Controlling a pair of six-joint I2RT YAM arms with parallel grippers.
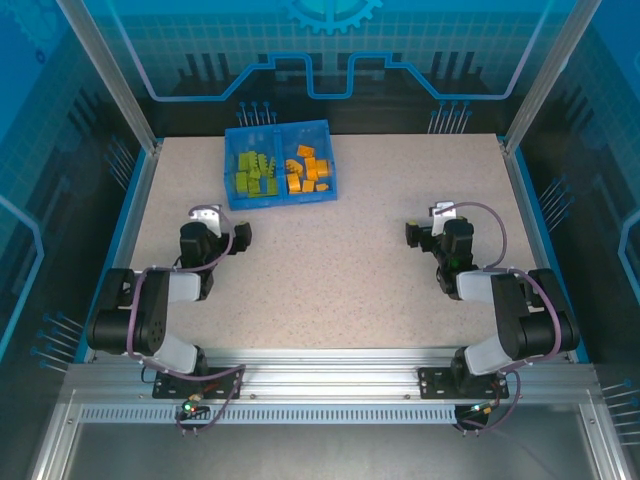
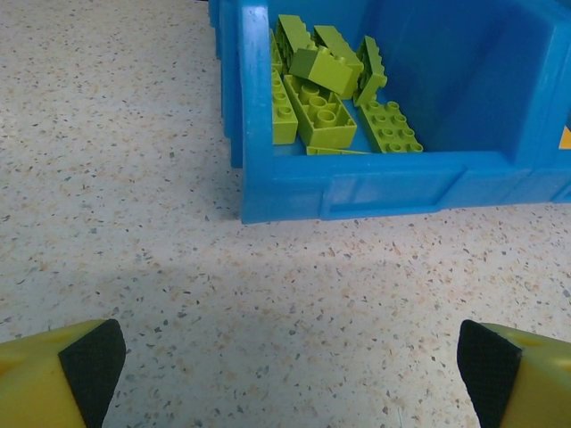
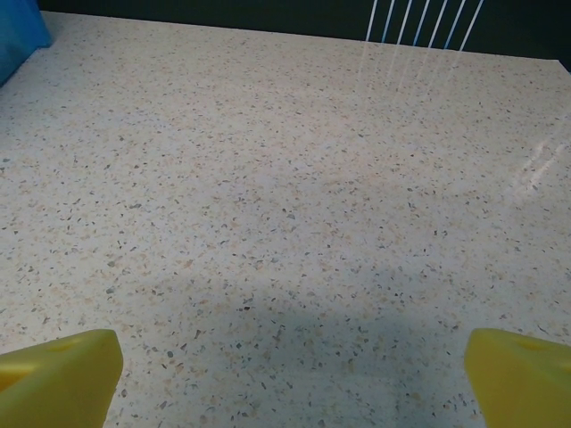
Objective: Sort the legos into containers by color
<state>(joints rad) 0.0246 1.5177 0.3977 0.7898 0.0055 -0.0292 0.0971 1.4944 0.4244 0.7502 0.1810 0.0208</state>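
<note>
The sorting is being judged as finished. The lime green legos [image 1: 255, 172] are being held in the left compartment of the blue tray [image 1: 285, 202], and the orange legos [image 1: 308, 168] in the right one, with the divider [image 1: 281, 160] standing between them. Every brick that can be made out is being contained by the tray, none by the table [image 1: 350, 270]. The left gripper [image 2: 290, 370] is being held spread and empty, near the tray's front wall. The right gripper [image 3: 290, 379] is being held spread too, empty, over bare table well apart from the tray. Nothing, it seems, is being left to move.
</note>
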